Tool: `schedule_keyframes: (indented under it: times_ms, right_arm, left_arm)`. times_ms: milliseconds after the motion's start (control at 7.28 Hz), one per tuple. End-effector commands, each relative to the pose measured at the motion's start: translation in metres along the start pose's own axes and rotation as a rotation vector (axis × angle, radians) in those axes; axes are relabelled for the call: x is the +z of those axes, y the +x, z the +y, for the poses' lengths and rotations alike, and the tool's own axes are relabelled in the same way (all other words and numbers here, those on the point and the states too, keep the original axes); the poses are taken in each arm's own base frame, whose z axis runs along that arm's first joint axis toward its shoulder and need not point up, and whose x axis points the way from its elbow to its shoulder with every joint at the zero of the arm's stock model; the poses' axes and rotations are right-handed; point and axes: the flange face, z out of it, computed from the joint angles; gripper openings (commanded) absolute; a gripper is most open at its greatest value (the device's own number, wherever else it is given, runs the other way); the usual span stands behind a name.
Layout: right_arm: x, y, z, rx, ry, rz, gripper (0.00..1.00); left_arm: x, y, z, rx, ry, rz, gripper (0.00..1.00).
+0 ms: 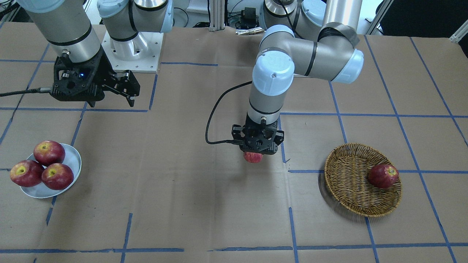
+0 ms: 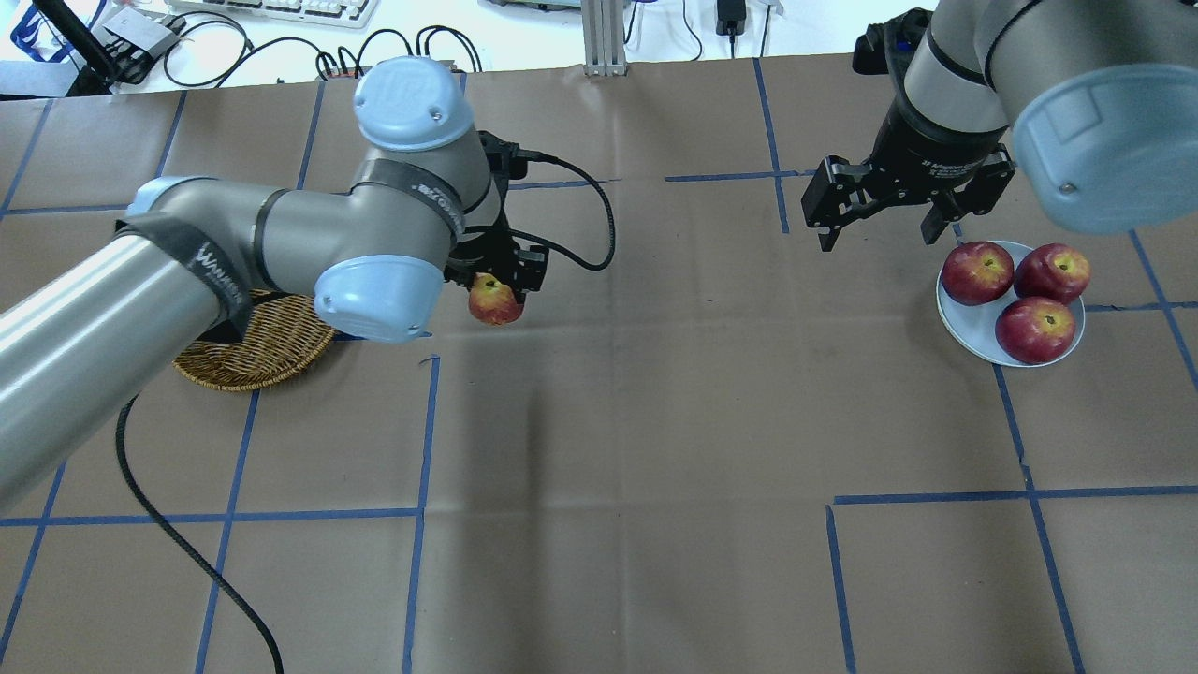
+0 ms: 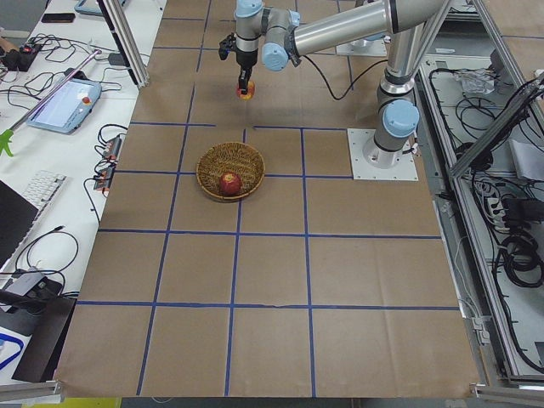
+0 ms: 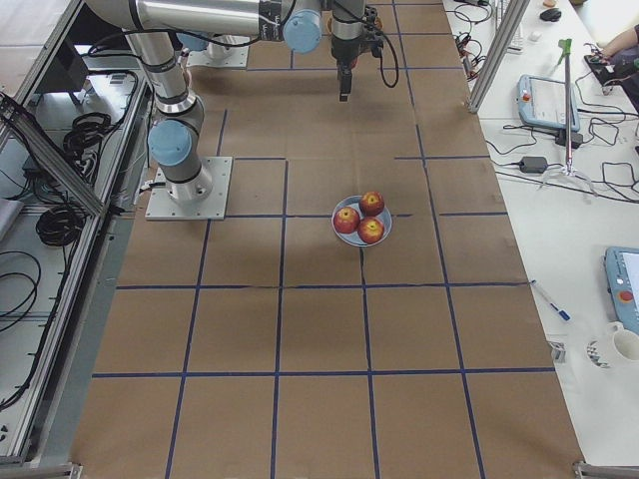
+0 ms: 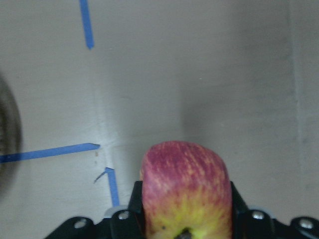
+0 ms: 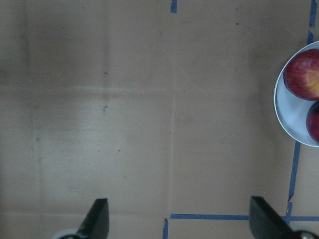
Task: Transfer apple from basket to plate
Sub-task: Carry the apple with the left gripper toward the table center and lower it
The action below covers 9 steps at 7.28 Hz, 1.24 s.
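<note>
I see the apple [image 2: 494, 301] held in the left gripper [image 2: 499, 281], up off the table [image 2: 655, 421]. The gripper points straight down and its two fingers [image 5: 234, 201] press on the apple's sides, one on each side. In the left wrist view the yellow stem end faces the camera and the streaky red part points down at the brown paper. The apple hangs over the middle of the table, between the basket [image 1: 343, 164] and the plate [image 1: 73, 157], and closer to the basket. One dark red apple [image 1: 382, 175] sits in the basket. Three red apples [image 1: 49, 152] fill the plate, touching each other. The right gripper [image 2: 880, 236] hangs near the plate with its fingers wide apart and nothing between them. There is white writing on the black strap [image 2: 201, 267] around the left arm. There is more white writing on the black ring above the right gripper. Both are too small and blurry for me to read. Blue tape lines [image 2: 421, 421] cross the table.
</note>
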Motion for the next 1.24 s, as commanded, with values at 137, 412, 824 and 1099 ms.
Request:
schedule_keyframes:
  times_ms: [137,412,824,1099]
  right_arm:
    - [0.000,0.001,0.000,0.002,0.000,0.000,1.00]
    - [0.000,0.000,0.000,0.000,0.000,0.000,1.00]
    - [0.000,0.000,0.000,0.000,0.000,0.000,1.00]
    - [0.000,0.000,0.000,0.000,0.000,0.000,1.00]
  left_arm:
    - [0.038,0.077,-0.027,0.027,-0.020,-0.004,0.03]
    - [0.056,0.082,-0.032,0.018,-0.035,-0.004,0.03]
    - [0.076,0.088,-0.035,0.023,-0.041,0.001,0.08]
    - [0.079,0.087,-0.034,0.028,-0.044,-0.009,0.19]
